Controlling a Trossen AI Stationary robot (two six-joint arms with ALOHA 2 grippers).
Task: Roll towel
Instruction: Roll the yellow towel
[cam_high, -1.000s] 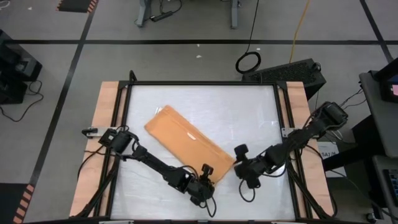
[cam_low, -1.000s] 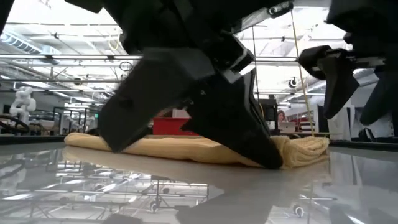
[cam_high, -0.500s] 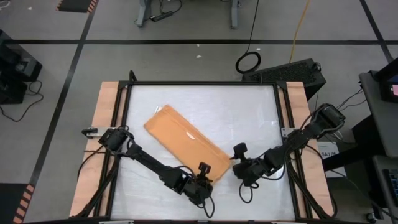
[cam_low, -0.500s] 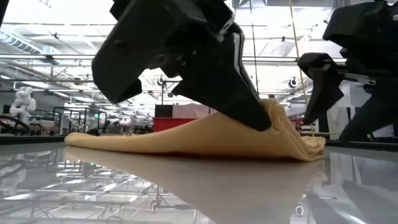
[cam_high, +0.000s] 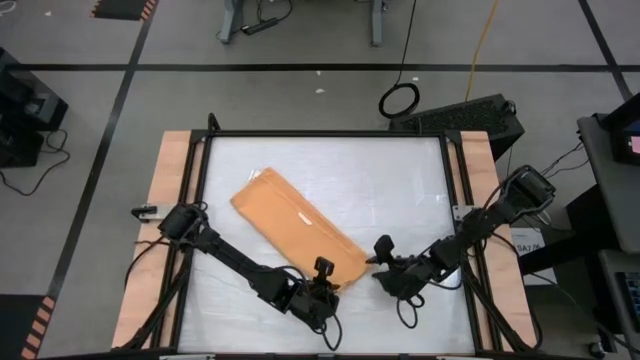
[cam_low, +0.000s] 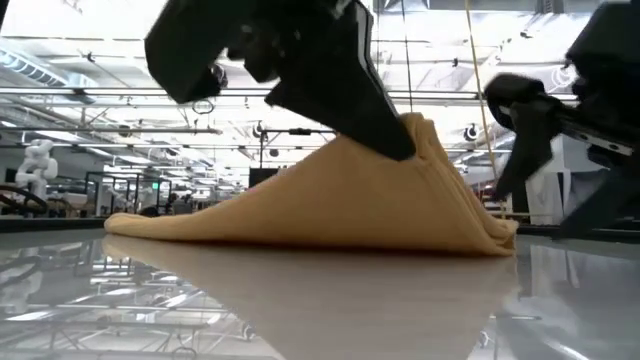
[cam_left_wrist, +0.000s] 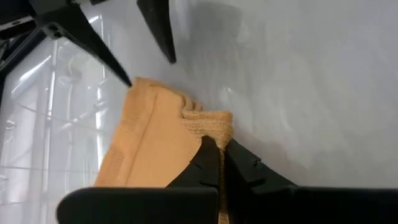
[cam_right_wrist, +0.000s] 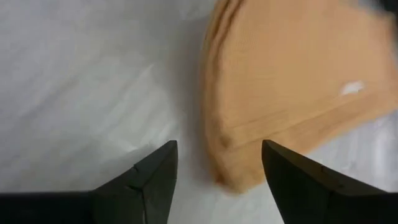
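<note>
The orange-tan towel (cam_high: 295, 225) lies slantwise on the white table, its far-left part flat, its near-right end raised into a peak (cam_low: 420, 135). A small white tag (cam_right_wrist: 352, 88) shows on its top. My left gripper (cam_high: 325, 278) is shut on that raised end. My right gripper (cam_high: 374, 266) stands open just right of the towel's end. In the right wrist view its two fingers (cam_right_wrist: 155, 174) stand either side of the towel's corner (cam_right_wrist: 233, 177), apart from it. My left gripper pinches the towel's near-right end (cam_left_wrist: 211, 124) between its two shut fingers (cam_left_wrist: 214, 152), at a bunched corner; how many layers cannot be told. The fingers come slanting down from the table's near side. The held end is lifted off the table; the cloth slopes down to its flat far-left part (cam_low: 160, 225).
The white tabletop (cam_high: 400, 180) has free room to the towel's far right and near left. Wooden rails (cam_high: 175, 200) and a black frame (cam_high: 325, 133) border it. The two grippers stand close together at the towel's end.
My left gripper has risen, still shut on the towel's near-right end. That end has come up off the table into a peak, while the far-left part has stayed flat. My right gripper has sunk a little, rolled about, and drawn closer to the towel's end.
</note>
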